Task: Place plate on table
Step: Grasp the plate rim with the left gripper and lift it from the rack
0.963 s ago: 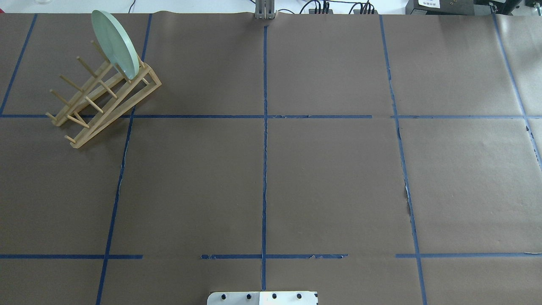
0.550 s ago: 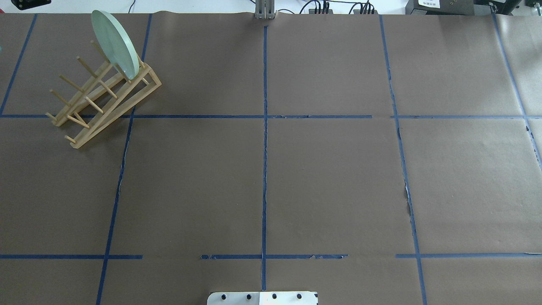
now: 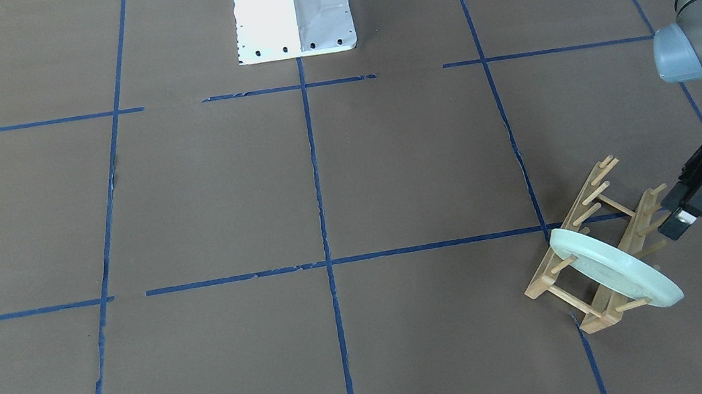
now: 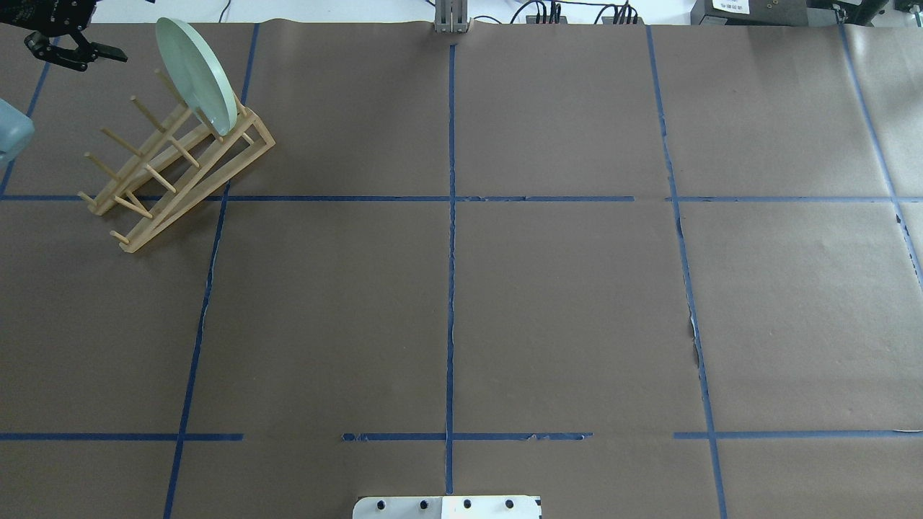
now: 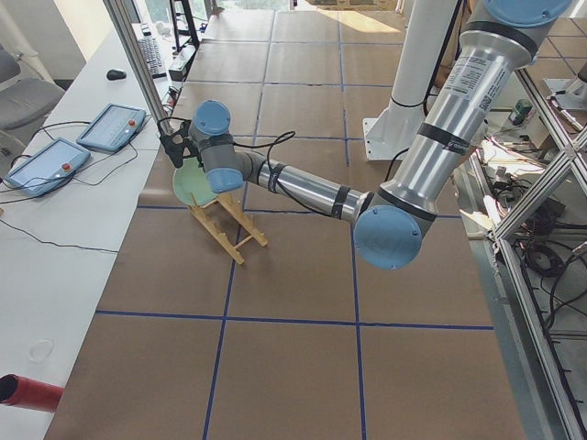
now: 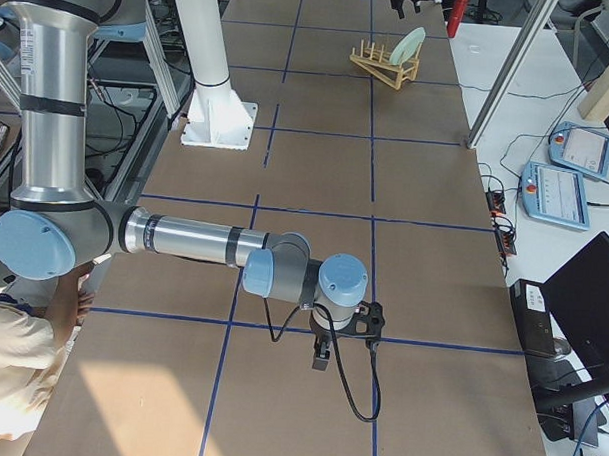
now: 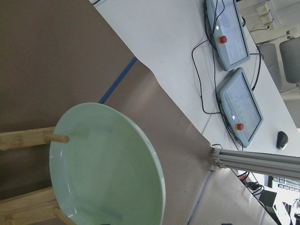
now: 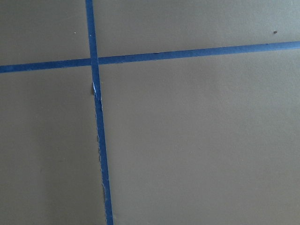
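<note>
Table (image 4: pixel 562 303): brown paper with a blue tape grid.
Wooden rack (image 4: pixel 180 180): stands near the table's far-left corner.
Plate (image 4: pixel 196 76): stands on edge in the rack's end slot.
Left gripper (image 4: pixel 79 54): jaws spread and empty, near the plate. It should pinch the upper rim and lift clear of the pegs.
Right gripper (image 6: pixel 320 361): well apart from the plate; jaws open.
The left wrist view shows the plate's hollow face; the overhead view shows the jaws' spread.

A wooden peg rack (image 4: pixel 184 155) stands near the far left corner of the worktop (image 4: pixel 562 303), askew to its edges. Beyond the far edge, a white bench (image 5: pixel 55 238) carries two teach pendants (image 5: pixel 112 126) with red buttons, a dark mouse (image 5: pixel 116 74) and a red cylinder (image 5: pixel 27 392).
</note>
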